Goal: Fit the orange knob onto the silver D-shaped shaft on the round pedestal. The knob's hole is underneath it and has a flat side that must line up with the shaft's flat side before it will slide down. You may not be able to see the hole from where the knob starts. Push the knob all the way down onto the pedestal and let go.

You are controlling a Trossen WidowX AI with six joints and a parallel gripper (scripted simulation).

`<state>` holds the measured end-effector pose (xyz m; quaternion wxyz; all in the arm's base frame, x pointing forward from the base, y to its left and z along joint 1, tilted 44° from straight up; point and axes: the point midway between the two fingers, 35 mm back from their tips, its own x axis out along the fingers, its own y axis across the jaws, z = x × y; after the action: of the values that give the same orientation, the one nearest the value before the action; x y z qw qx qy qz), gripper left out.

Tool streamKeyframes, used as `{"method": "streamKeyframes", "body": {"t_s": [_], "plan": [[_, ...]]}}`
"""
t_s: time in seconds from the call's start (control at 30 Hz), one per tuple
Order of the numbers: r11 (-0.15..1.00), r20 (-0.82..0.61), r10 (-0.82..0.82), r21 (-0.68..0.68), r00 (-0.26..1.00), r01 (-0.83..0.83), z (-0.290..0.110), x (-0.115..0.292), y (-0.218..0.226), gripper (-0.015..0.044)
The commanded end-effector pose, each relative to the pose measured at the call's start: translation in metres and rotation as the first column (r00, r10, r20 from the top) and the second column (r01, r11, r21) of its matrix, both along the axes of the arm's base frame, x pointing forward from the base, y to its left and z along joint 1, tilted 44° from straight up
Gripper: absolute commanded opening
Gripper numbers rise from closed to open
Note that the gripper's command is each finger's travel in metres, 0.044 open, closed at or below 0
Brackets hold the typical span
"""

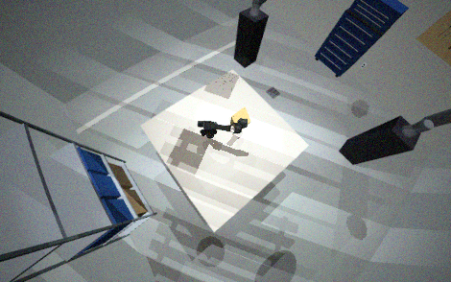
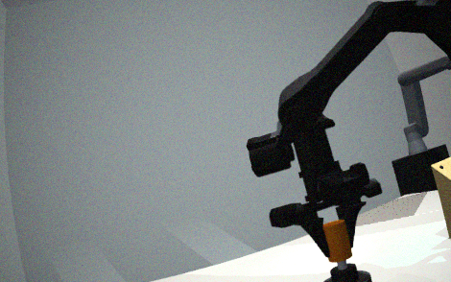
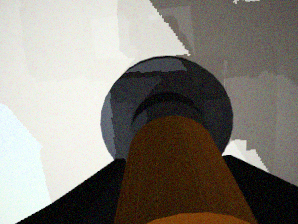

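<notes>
My gripper is shut on the orange knob, a plain upright cylinder held between the black fingers. In the side view the knob hangs just above the round dark pedestal, and a short piece of the silver shaft shows between the knob's underside and the pedestal. In the wrist view the knob covers the middle of the pedestal, so the shaft and the knob's hole are hidden there. In the overhead view the arm is small on the pale table; the knob is too small to make out.
A tan box stands close to the right of the gripper. A grey robot arm on a dark block is behind it. Blue drawer cabinets and a shelf frame stand on the floor away from the table.
</notes>
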<state>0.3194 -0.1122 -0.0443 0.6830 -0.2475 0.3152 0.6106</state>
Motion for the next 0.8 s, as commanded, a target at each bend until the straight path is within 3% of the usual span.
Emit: {"method": "streamKeyframes", "body": {"t_s": [0.0, 0.77], "plan": [[1.000, -0.002, -0.002, 0.000, 1.000, 0.002, -0.001, 0.000, 0.001, 0.0000], [1.000, 0.003, 0.008, -0.004, 1.000, -0.008, -0.012, 0.001, 0.012, 0.0000]]}}
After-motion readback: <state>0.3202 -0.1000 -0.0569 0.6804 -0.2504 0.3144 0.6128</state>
